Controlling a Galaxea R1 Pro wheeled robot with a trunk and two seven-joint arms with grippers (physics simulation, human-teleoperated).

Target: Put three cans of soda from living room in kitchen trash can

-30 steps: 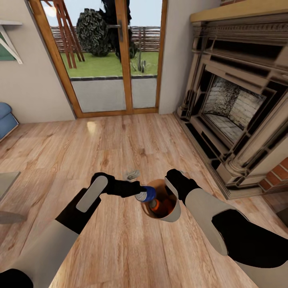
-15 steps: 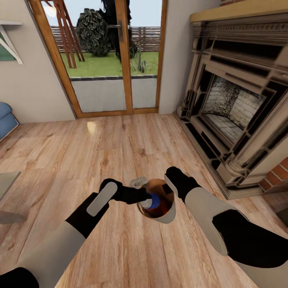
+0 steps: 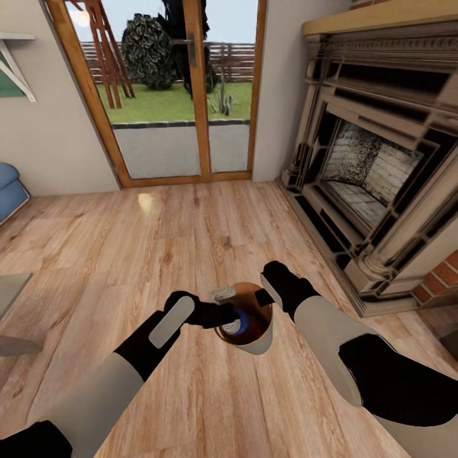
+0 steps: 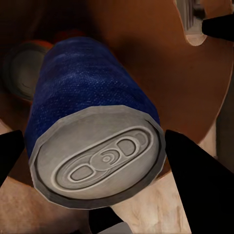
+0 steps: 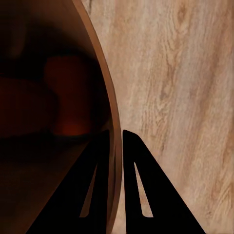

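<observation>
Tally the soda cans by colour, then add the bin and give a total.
Dark blue soda can with a grey metal top, between the left gripper's fingers: 1
Orange soda cans, inside the bin: 2
Round tapered bin, grey-tan outside, brown inside: 1
Total: 4
A small grey object by the bin is too unclear to count.

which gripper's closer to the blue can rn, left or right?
Left. The left gripper is shut on the blue can, holding it in the mouth of the trash can. The right gripper is pinching the bin's rim on the opposite side, off the can.
</observation>
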